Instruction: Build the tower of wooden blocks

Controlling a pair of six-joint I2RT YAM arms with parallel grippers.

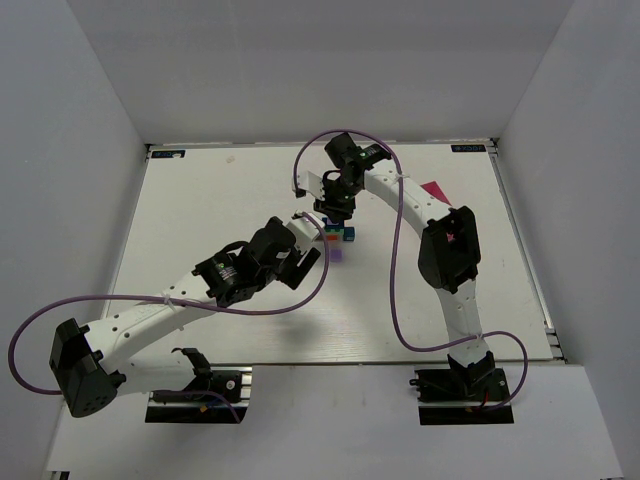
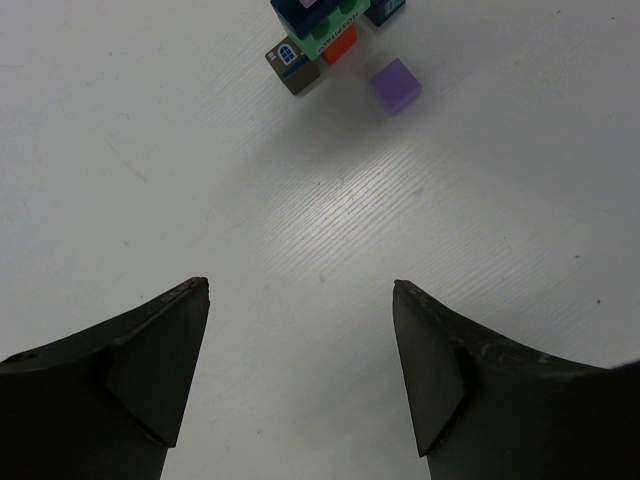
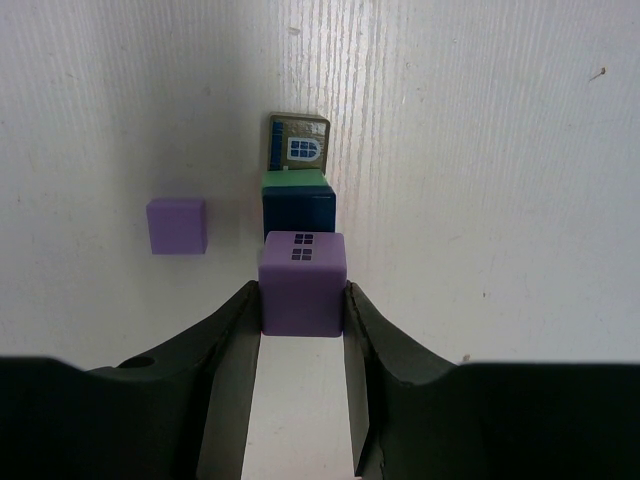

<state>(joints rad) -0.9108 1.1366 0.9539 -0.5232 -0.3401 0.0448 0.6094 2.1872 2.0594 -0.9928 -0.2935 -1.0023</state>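
Note:
The wood block tower (image 1: 335, 234) is a small cluster of cubes at mid-table. In the right wrist view my right gripper (image 3: 302, 302) is shut on a purple cube with window prints (image 3: 302, 283), held over a dark blue cube (image 3: 297, 211), a green cube (image 3: 295, 181) and a brown window cube (image 3: 298, 141). I cannot tell whether the purple cube touches the stack. A plain purple cube (image 3: 177, 225) lies apart on the table. My left gripper (image 2: 300, 290) is open and empty, short of the cluster, which shows the brown (image 2: 292, 63), green (image 2: 325, 32), red-orange (image 2: 341, 45) and plain purple (image 2: 394, 85) cubes.
A pink object (image 1: 433, 190) lies at the back right, behind the right arm. White walls enclose the table (image 1: 220, 220) on three sides. Purple cables loop over both arms. In the top view the left gripper (image 1: 305, 262) sits close to the loose purple cube (image 1: 337, 254).

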